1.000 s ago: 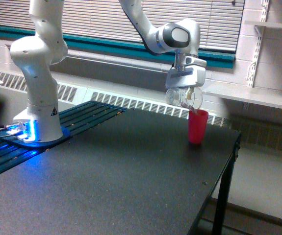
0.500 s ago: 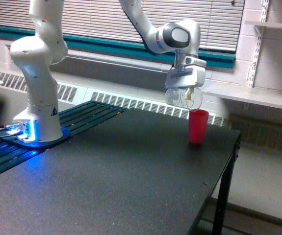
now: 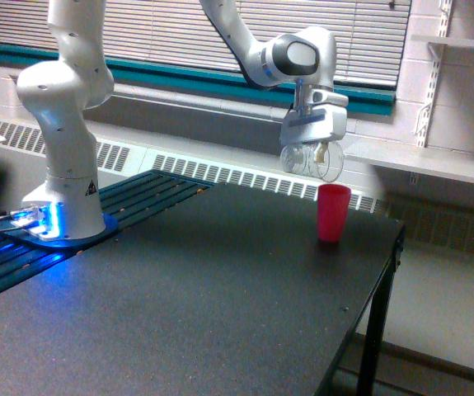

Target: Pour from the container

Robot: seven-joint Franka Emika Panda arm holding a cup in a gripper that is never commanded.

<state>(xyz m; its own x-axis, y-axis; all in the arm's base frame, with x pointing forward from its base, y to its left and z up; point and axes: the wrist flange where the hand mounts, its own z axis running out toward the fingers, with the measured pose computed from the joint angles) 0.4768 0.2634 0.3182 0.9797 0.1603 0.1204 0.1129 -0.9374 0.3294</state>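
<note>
While my gripper pinches the clear cup, it hangs tipped on its side.
I see it above the red cup, apart, near the table's far right corner.

1. White Franka arm's gripper hangs above the black matte table, fingers clamped on the small clear transparent cup.
2. Clear cup is tipped on its side, airborne, apart from everything below.
3. Opaque red-pink plastic cup stands upright on the table, below the gripper and slightly toward the exterior view's right.
4. Contents of either cup: cannot be determined.
</note>
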